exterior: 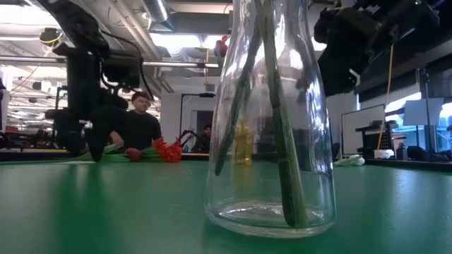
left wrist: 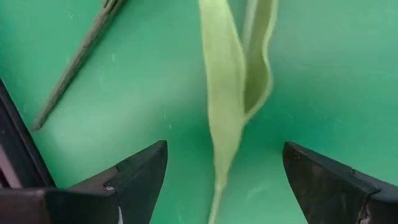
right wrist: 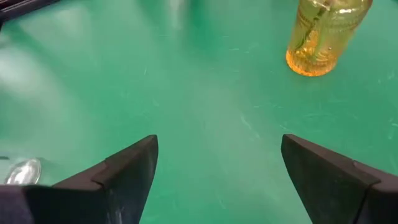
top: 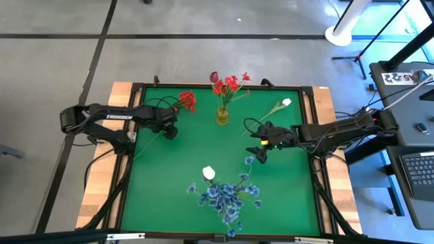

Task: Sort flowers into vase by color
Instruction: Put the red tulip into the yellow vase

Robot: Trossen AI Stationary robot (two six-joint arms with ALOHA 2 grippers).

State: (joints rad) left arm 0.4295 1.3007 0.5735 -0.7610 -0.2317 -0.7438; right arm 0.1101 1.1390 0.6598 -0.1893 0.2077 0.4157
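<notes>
two vases on the green table (top: pixel 169 196): yellow vase (top: pixel 222 115) at about 12 o'clock from table centre holding red flowers (top: pixel 229 85) and a maroon bud (top: pixel 214 76), clear vase (top: pixel 229 203) at 6 o'clock with blue sprays (top: pixel 234 196) and a white bud (top: pixel 209 173). left gripper (top: pixel 169 129) at 10 o'clock, fingers spread, low over a loose red flower (top: pixel 187 100) stem. right gripper (top: pixel 258 146) at 3 o'clock, fingers apart, holding nothing. white flower (top: pixel 285 103) lies at 1 o'clock
</notes>
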